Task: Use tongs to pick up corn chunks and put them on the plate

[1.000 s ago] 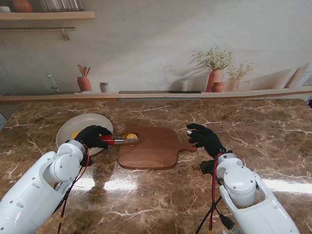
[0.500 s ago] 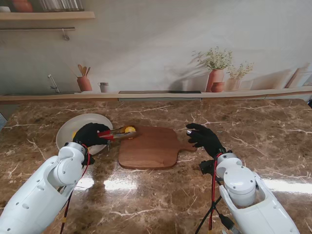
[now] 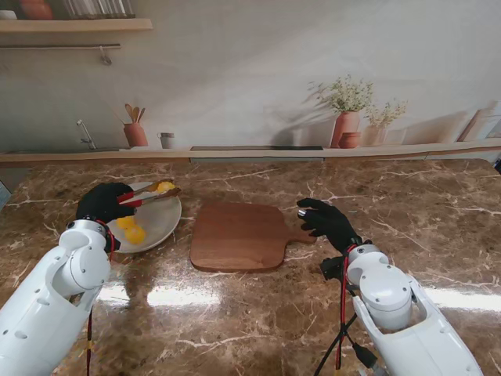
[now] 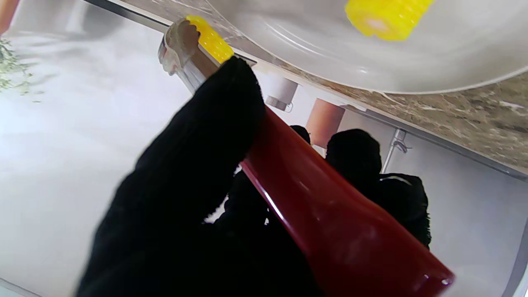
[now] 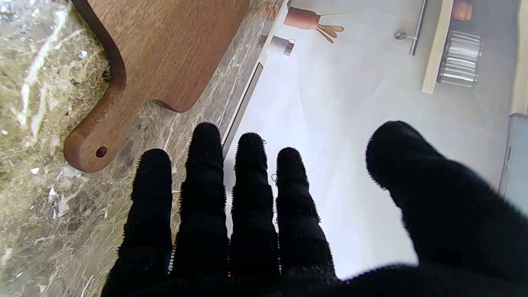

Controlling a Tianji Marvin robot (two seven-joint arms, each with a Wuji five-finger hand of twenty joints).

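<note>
So the left hand (image 3: 104, 202) is clamped on the red-handled tongs (image 3: 145, 197), which pinch a corn chunk (image 3: 164, 186) over the far side of the plate (image 3: 168, 219). Two more chunks (image 3: 131, 229) (maybe touching, hard to tell) lie on the plate. Right hand (image 3: 329, 222) is spread, holding nothing, beside the cutting board (image 3: 243, 235) handle.

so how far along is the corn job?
Done: two corn chunks lie on the plate, and the cutting board is bare. In hand: the left hand holds the tongs with another chunk over the plate's far rim. Left: release it. Right hand idle, open.
</note>
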